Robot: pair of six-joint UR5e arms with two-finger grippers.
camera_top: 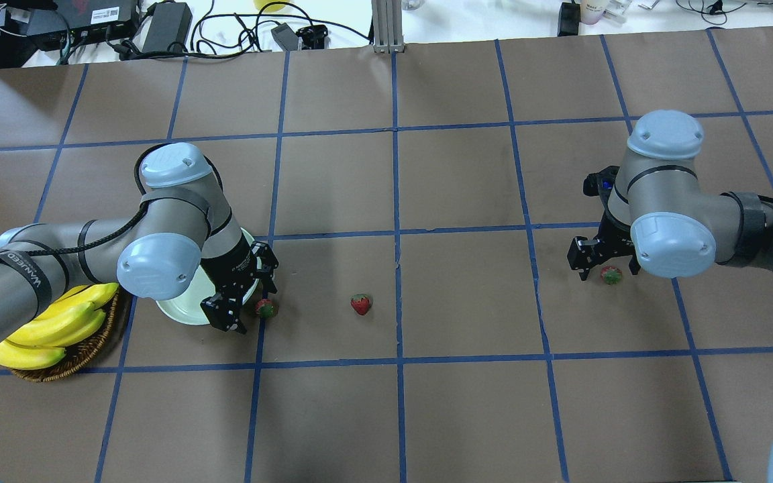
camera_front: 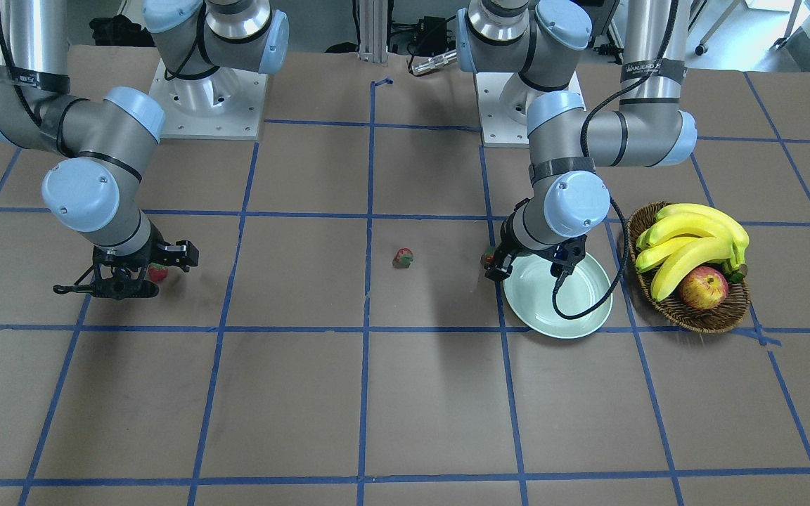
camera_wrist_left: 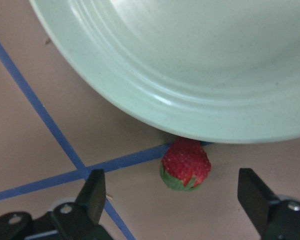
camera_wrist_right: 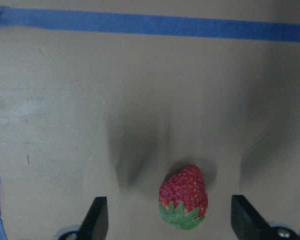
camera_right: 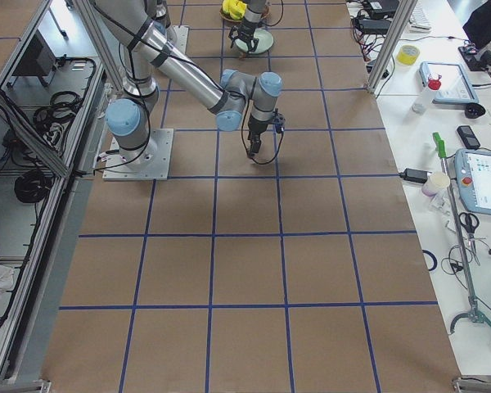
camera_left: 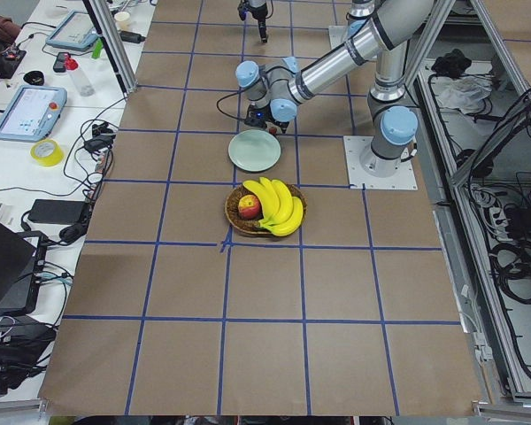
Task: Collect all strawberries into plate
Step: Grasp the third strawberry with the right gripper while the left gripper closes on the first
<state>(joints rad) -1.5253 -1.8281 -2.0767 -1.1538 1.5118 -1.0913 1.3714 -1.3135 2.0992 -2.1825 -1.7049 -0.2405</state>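
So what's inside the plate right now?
Nothing shows on the plate's visible surface, though the left gripper and its cable cover part. The nearest strawberry lies just outside the rim.

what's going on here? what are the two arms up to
Strawberry collection, nothing gathered yet. The left gripper is open above a strawberry lying on the table right at the rim of the plate. The right gripper is open above a second strawberry on its own side. A third strawberry sits alone mid-table. No berry shows in the plate. A basket of bananas and an apple stands beside it.
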